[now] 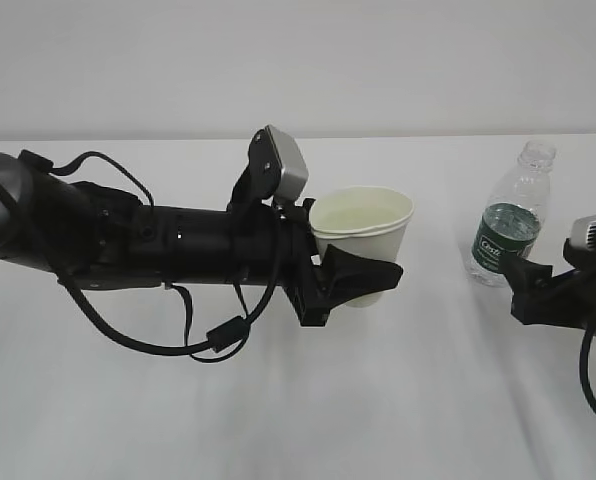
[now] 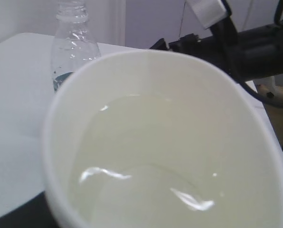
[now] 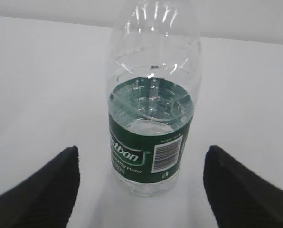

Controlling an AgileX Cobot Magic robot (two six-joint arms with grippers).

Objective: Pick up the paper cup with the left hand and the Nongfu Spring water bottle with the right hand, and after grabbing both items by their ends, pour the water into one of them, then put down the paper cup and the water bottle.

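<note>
Left wrist view alone shows water in the paper cup (image 2: pixel 165 142), gripped by the left hand (image 1: pixel 340 280); the right hand (image 3: pixel 141 190) open, the Nongfu Spring water bottle (image 3: pixel 153 99) just beyond its fingertips, part-filled.

The left hand (image 1: pixel 353 280) is stretched level from the left, jaws clamped on a held object, wrist camera module riding on top. The right hand (image 3: pixel 141 183) is held low at the right edge, jaws spread wide, nothing gripped.

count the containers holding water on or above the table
2. The paper cup, gripped by the left tool, is held above mid-table with water inside. The Nongfu Spring water bottle stands upright at the right, partly filled, ahead of the open right tool. None seems hidden.
</note>
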